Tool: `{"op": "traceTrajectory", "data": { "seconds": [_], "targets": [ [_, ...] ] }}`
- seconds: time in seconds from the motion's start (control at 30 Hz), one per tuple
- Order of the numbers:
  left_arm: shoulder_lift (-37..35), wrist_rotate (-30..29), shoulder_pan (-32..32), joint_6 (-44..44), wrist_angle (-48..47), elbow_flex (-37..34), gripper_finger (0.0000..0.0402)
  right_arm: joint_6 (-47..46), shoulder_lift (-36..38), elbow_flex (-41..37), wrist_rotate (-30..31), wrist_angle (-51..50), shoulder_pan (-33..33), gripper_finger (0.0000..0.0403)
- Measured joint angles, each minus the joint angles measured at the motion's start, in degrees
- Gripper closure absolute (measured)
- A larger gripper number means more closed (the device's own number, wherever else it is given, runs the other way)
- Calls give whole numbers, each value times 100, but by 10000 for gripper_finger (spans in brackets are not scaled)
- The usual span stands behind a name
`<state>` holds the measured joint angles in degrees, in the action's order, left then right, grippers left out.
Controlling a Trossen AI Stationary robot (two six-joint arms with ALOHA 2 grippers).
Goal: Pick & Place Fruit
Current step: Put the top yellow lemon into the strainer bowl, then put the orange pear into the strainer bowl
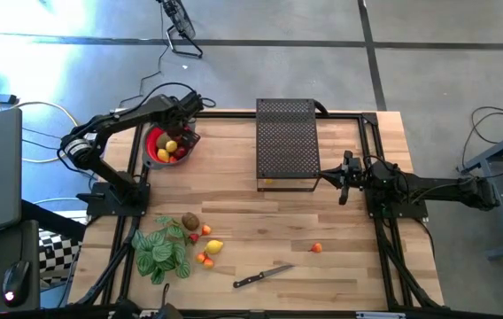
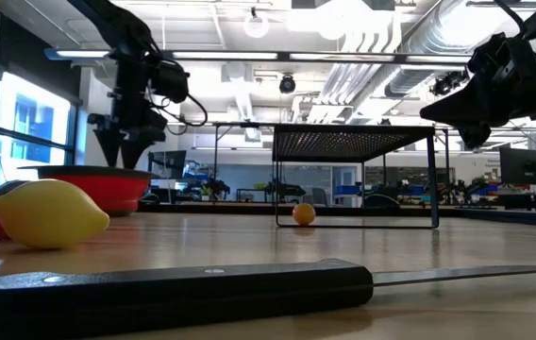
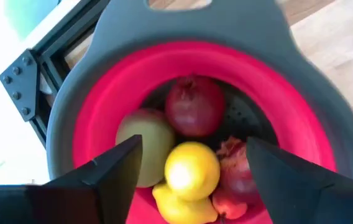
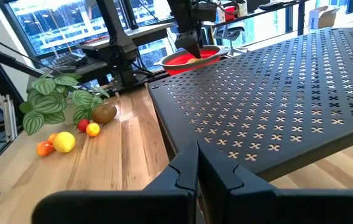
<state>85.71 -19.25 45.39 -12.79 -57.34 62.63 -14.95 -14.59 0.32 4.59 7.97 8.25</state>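
A red bowl with a grey rim (image 1: 150,142) stands at the table's far left and holds fruit: a dark red apple (image 3: 194,106), a pale green piece (image 3: 148,137), lemons and red pieces. My left gripper (image 3: 194,142) hangs open just above the bowl (image 3: 89,112), pointing down. Its fingers stand on either side of the top lemon (image 3: 192,171) without touching it. On the near left of the table lie a kiwi (image 1: 189,221), a lemon (image 1: 214,247) and small orange pieces (image 1: 205,259); another orange piece (image 1: 317,248) lies alone. My right gripper (image 4: 196,168) waits shut at the right.
A black perforated rack (image 1: 287,142) stands at the far middle, just left of my right gripper (image 1: 342,177). A green striped plant (image 1: 163,251) lies beside the loose fruit. A black-handled knife (image 1: 262,277) lies near the front edge.
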Motion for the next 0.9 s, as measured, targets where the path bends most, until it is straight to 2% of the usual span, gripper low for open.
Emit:
{"op": "traceTrajectory", "data": {
  "seconds": [0.1,0.2,0.43,0.63,0.77,0.9],
  "targets": [
    [0,0,0,50,114,7,111,13,1,1,-1,-1,0,401],
    [-6,2,-6,56,121,138,125,17,1,2,-1,2,0,401],
    [-425,72,-417,358,461,455,208,17,2,2,-3,275,0,401],
    [-940,106,-1186,389,1241,404,279,-14,2,3,-78,622,0,401],
    [-1160,116,-1784,645,1648,280,314,-248,0,83,-393,537,0,401],
    [-1328,120,-2232,712,1722,143,345,-311,-55,299,-490,577,0,401]
  ]
}}
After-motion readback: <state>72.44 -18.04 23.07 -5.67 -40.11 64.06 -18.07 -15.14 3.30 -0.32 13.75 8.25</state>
